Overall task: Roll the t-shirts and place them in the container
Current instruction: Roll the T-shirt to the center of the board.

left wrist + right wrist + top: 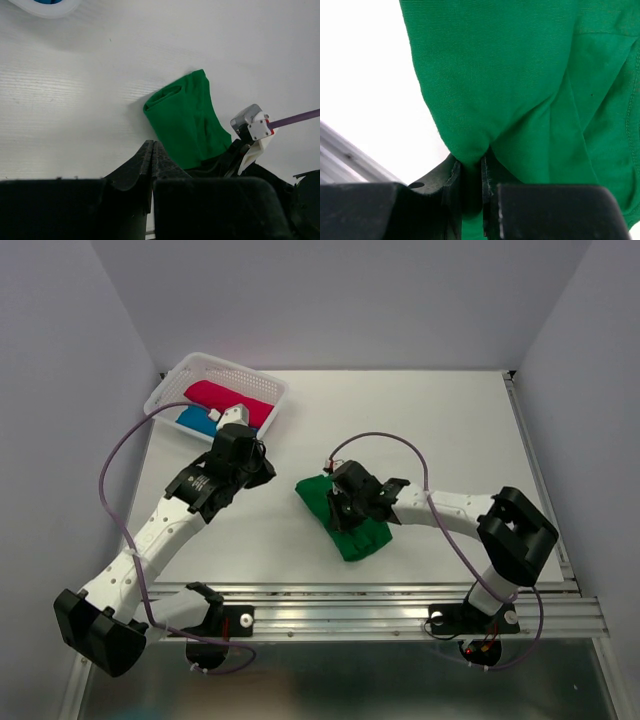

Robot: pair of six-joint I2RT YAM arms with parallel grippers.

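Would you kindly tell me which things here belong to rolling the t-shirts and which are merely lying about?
Belong to the job: green t-shirt, pinched in the right gripper; crimson-pink t-shirt; blue t-shirt, both in the white basket.
Just lying about: the white basket itself; metal rail at the table's near edge.
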